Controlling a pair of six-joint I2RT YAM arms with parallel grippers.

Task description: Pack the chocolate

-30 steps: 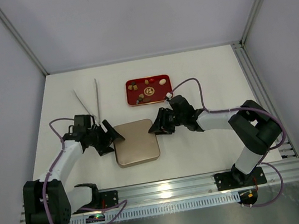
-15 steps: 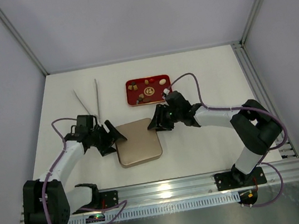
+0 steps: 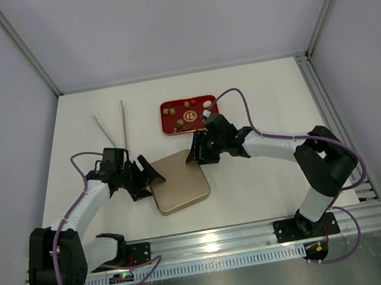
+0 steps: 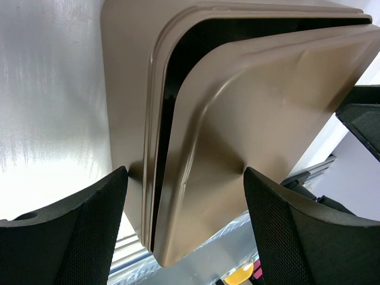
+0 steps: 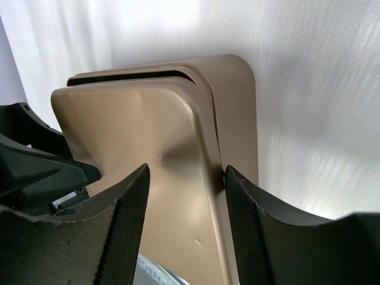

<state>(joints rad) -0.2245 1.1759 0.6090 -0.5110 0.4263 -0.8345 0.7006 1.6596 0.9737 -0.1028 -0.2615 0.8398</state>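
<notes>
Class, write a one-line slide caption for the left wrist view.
Left gripper straddling the tan tin, its lid tilted ajar.

One tin point(image 3: 179, 181), one tray point(image 3: 165, 117), two sticks point(image 3: 124, 127)

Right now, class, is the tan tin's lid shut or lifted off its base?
Partly lifted: both wrist views show a dark gap between the lid and the base along one edge.

In both wrist views the inside of the tin point(image 4: 127, 71) is only a dark slit under its lid point(image 4: 255, 136), contents unseen, and picture edges crop the tin. From above, the chocolate point(image 3: 190, 103) on the red tray point(image 3: 202, 122) is small, but round and square pieces can be told apart. Whether the left fingers point(image 4: 77, 231) or the right fingers point(image 5: 124, 225) press the tin cannot be told.
</notes>
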